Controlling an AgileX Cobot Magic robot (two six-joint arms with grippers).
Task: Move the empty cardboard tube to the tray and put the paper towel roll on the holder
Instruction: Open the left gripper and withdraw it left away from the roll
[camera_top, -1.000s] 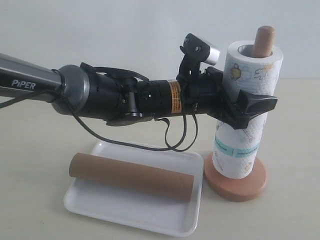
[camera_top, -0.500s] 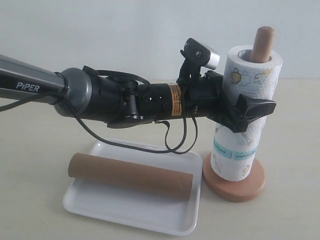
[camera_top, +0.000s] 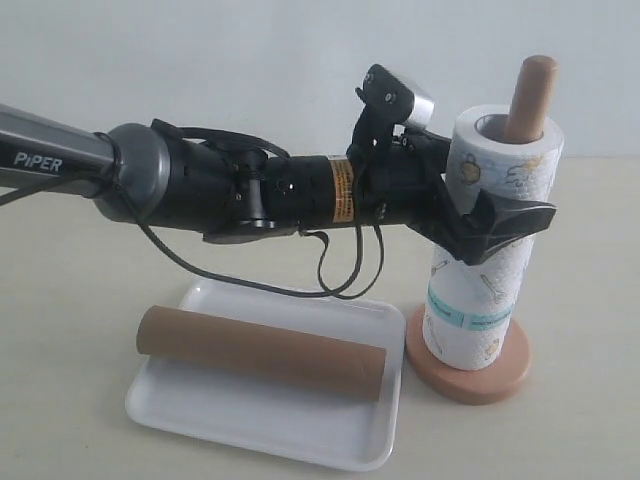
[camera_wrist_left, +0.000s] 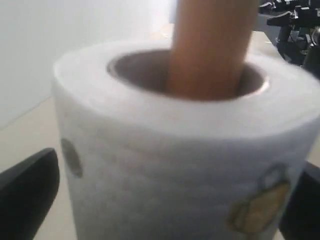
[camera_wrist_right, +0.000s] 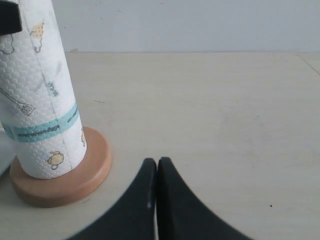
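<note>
Paper towel roll (camera_top: 492, 290): on holder (camera_top: 470, 378) dowel, slightly tilted; L gripper (camera_top: 500, 212) jaws open around it. Cardboard tube (camera_top: 262, 352): lying in tray (camera_top: 190, 412). R gripper (camera_wrist_right: 157, 172): jaws clenched together.

Left gripper (camera_top: 512, 205) reaching out level, jaws spread, seemingly letting go, right gripper (camera_wrist_right: 157, 164) jaws pressed together

The left arm (camera_top: 230, 190) is glossy black at the wrist and joins a grey tube lettered PiPER in white. A yellow warning label (camera_top: 343, 192) (its print too small to read) rings the wrist. Thin black cables (camera_top: 340, 275) loop beneath, and a silver-capped camera (camera_top: 400, 98) sits above. The left gripper (camera_top: 503, 208) and right gripper (camera_wrist_right: 157, 167) have matte black, wedge-shaped jaws.
</note>
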